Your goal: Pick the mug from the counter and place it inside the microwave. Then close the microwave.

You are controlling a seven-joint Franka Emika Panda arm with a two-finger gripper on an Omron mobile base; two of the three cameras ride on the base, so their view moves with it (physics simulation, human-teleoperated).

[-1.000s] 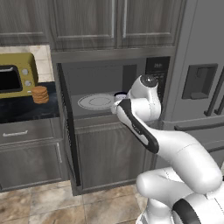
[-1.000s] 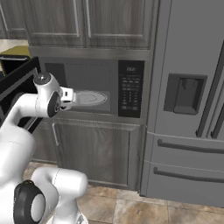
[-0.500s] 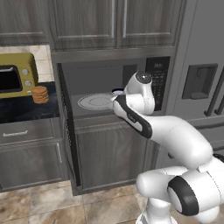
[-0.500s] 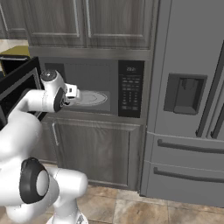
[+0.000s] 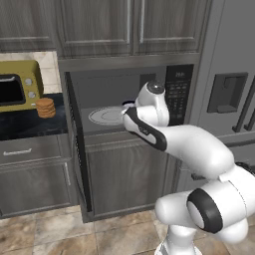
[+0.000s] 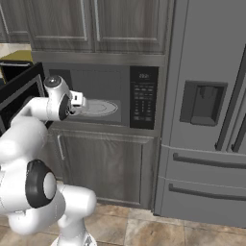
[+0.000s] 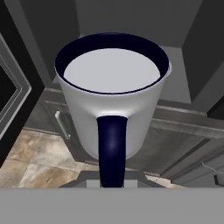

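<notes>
Hand view is showing the mug [image 7: 113, 100] close up and upright, its dark rim towards the top and its dark handle running down the middle towards the camera. It is hanging in the air in front of the microwave [image 7: 131, 26] opening, with the lower cabinet fronts and the tiled floor [image 7: 33, 162] visible underneath it. The mug is evidently being carried, and the fingertips are showing on either side of the mug's handle, closed on it.

From the left base view, the gripper [image 5: 128, 105] is reaching just past the front edge of the microwave [image 5: 175, 89] at about the height of the white turntable [image 5: 105, 116]. The microwave door [image 5: 75, 144] is standing wide open on the left. Further left on the counter [image 5: 25, 127] are sitting a yellow toaster oven [image 5: 19, 85] and a stack of biscuits [image 5: 45, 107].

As a judgement, the mug is looking stiff and filled with something pale to near the rim, with a smooth glazed wall that could be slippery and would chip if knocked on the cavity edge. The handle is the sensible place to pinch, keeping it level. The setting-down on the turntable is not yet done.
</notes>
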